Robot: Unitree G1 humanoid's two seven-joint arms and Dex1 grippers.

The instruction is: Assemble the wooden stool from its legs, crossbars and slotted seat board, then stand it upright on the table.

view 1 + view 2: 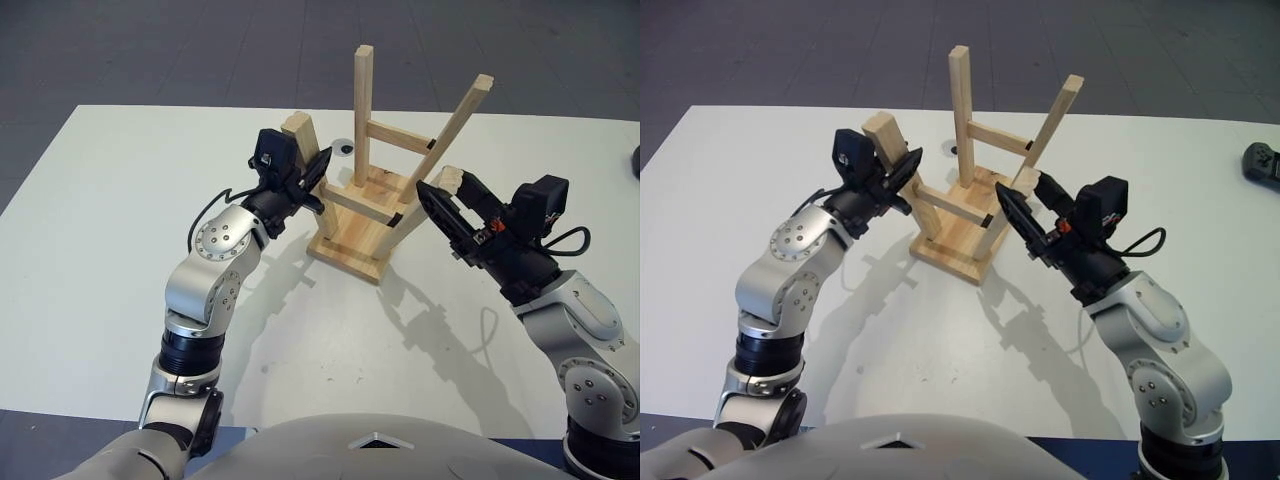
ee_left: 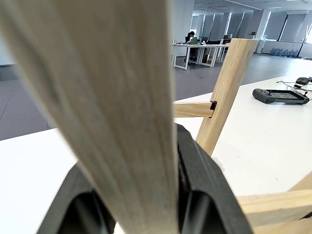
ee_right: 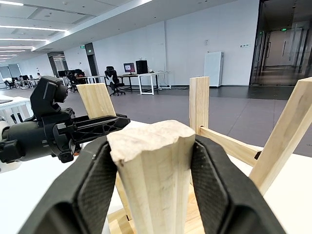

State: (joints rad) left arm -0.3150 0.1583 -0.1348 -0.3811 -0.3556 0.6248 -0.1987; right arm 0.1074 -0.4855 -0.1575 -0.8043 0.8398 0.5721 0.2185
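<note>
The wooden stool (image 1: 385, 190) rests upside down on the white table (image 1: 110, 220), its seat board (image 1: 348, 256) flat on the surface and its legs pointing up, joined by crossbars (image 1: 398, 137). My left gripper (image 1: 318, 180) is shut on the near-left leg (image 1: 299, 129), just below its top; that leg (image 2: 126, 122) fills the left wrist view between black fingers (image 2: 204, 195). My right gripper (image 1: 442, 192) is shut on the near-right leg (image 1: 449, 180) at its upper end. That leg end (image 3: 156, 165) shows clamped between the pads (image 3: 92, 190) in the right wrist view.
A black handheld controller (image 1: 1262, 160) lies at the table's far right edge. A small round grommet (image 1: 346, 148) sits in the table behind the stool. Bare tabletop stretches to the left and in front of the stool.
</note>
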